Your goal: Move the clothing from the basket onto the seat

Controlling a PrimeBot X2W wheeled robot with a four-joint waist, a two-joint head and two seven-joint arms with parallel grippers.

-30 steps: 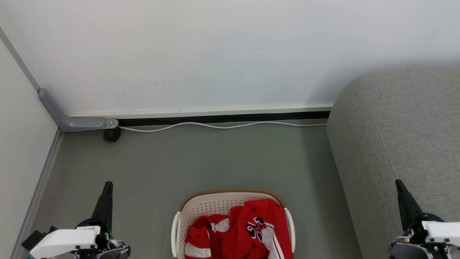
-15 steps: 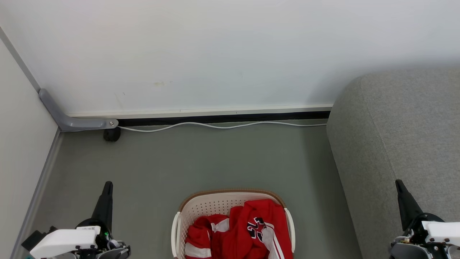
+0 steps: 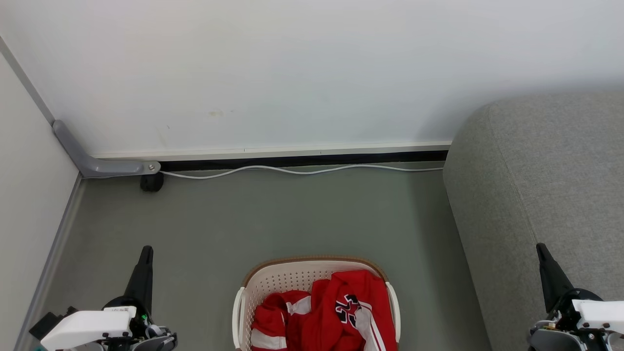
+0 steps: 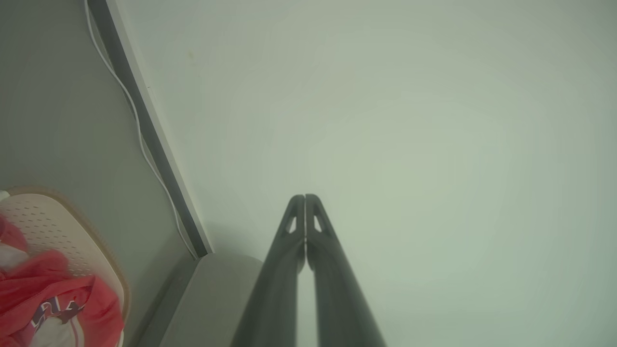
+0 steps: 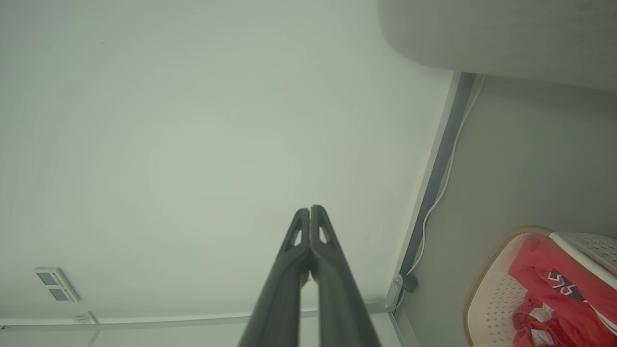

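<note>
Looking down, the head view shows a smooth grey floor [image 3: 292, 219], a white wall [image 3: 292, 73] and one thin white cable [image 3: 302, 170]. One holey cream basket [image 3: 280, 280] holds the soft red clothing [image 3: 336, 312], near one big round-edged grey seat [image 3: 551, 185]. Left wrist view: the left gripper [image 4: 304, 197] has two dark fingers pressed together, holding nothing. Right wrist view: the right gripper [image 5: 310, 208] looks the same.

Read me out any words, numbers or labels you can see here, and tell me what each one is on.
Print on the red clothing in the laundry basket: a black-and-white number, crumpled, cannot be read for sure.
Sticker at the base of the left gripper: too small to read.
No other text is legible.
</note>
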